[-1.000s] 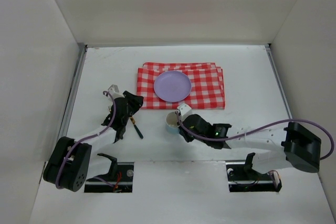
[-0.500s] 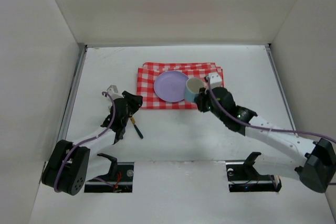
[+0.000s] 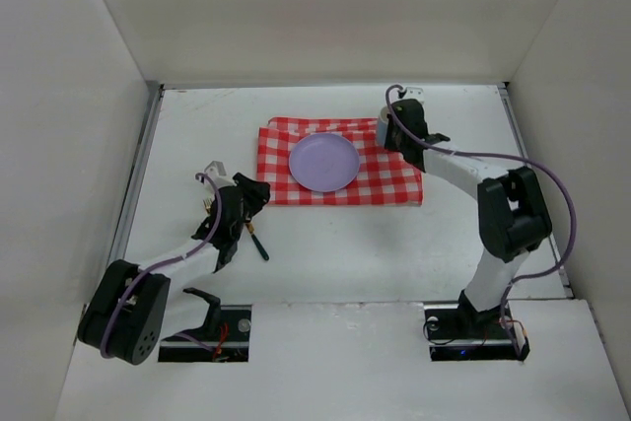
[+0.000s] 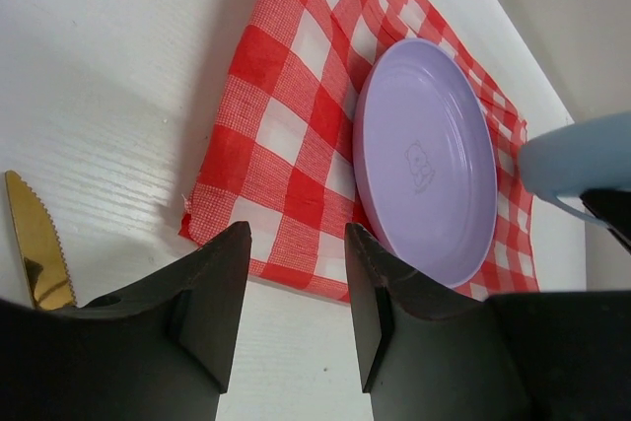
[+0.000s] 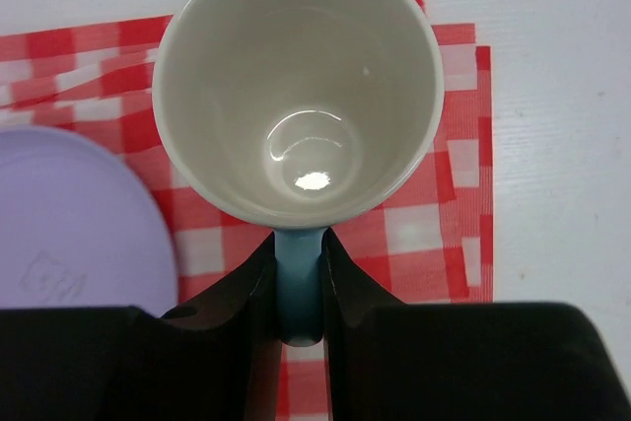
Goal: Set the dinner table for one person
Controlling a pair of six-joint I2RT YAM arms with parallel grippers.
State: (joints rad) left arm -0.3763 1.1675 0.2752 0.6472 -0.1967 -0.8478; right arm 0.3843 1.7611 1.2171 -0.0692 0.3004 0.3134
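The white dinner table (image 3: 463, 234) bears a red-and-white checked cloth (image 3: 392, 176) with a lilac plate (image 3: 323, 163) on it. My right gripper (image 3: 398, 131) is shut on the handle of a blue mug (image 3: 384, 131), white inside, held upright over the cloth's far right part. The right wrist view shows the mug (image 5: 298, 86), its handle (image 5: 299, 288) pinched between the fingers, and the plate (image 5: 69, 234) to its left. My left gripper (image 3: 244, 206) is open and empty, low over the table near the cloth's left front corner (image 4: 212, 214). A gold knife (image 3: 258, 242) lies beside it (image 4: 35, 244).
White walls close in the table at the back and both sides. Metal rails run along the left edge (image 3: 138, 175) and right edge (image 3: 521, 155). The arm bases sit in cut-outs (image 3: 207, 327) at the near edge.
My right arm has carried the mug from the table in front of the cloth, past the plate, to the cloth's far right part. The left arm has barely moved.
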